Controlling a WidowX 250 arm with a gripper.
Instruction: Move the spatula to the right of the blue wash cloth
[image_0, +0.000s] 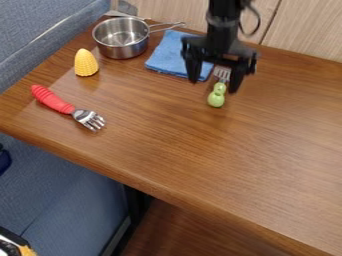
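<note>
Spatula (216, 98) lies just beside the blue cloth (167, 56), under the claw (214, 85), its fingers apart. Pot (123, 51), corn (85, 63) and red-handled fork (63, 106) sit well apart; the claw partly hides the cloth; the spatula's slotted end is hard to make out.

Pot (121, 47), corn (85, 63) (it's yellow), fork (70, 109) sit apart.

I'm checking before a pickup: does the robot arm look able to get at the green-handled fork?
Probably yes: the open end effector hangs over the green-handled fork, and nothing seems to lie on top of it.
</note>
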